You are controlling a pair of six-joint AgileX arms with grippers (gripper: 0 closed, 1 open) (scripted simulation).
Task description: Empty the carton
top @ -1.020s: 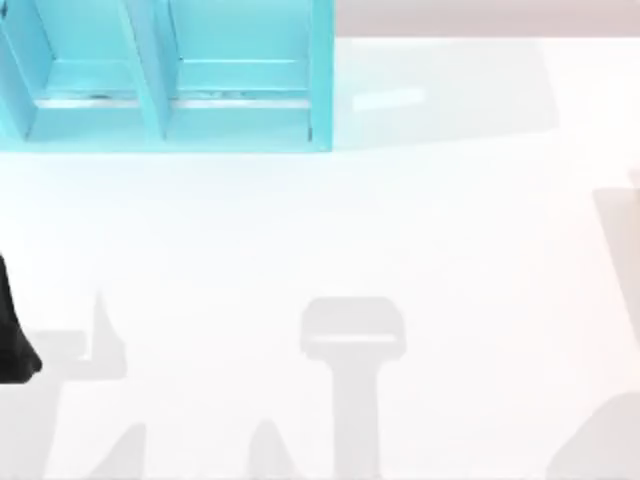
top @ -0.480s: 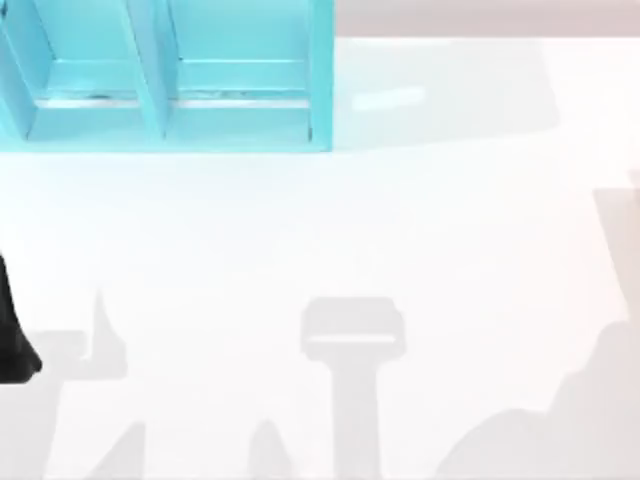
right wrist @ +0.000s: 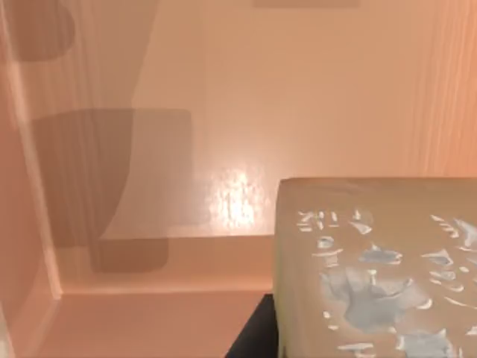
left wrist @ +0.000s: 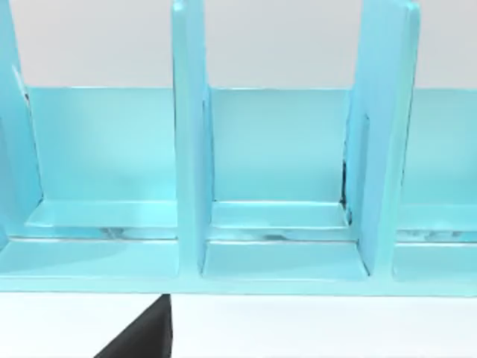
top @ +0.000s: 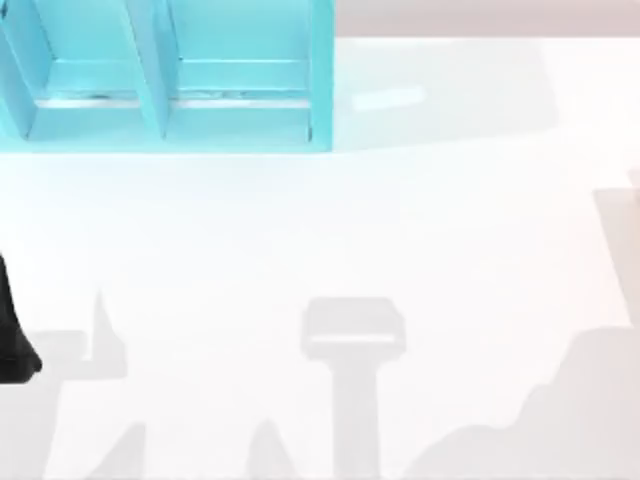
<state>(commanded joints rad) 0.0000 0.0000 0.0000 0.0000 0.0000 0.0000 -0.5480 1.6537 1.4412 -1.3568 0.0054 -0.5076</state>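
Observation:
In the right wrist view I look into the carton (right wrist: 283,89), whose inside is smooth orange-tan with a corner seam. A pale beige box (right wrist: 373,276) with a flaky blue and white print lies inside it, close to the camera. A dark part of my right gripper (right wrist: 253,339) shows just beside that box. A black part of my left arm (top: 12,340) sits at the table's left edge in the top view. A dark part of my left gripper (left wrist: 141,339) shows in the left wrist view, in front of the shelf.
A turquoise shelf unit (top: 165,75) with upright dividers stands at the back left of the white table (top: 330,230). Its compartments (left wrist: 276,224) hold nothing. Grey shadows lie along the table's front and lower right.
The grey shadow at the table's lower right has grown and spread leftward. The left arm and the shelf have not moved.

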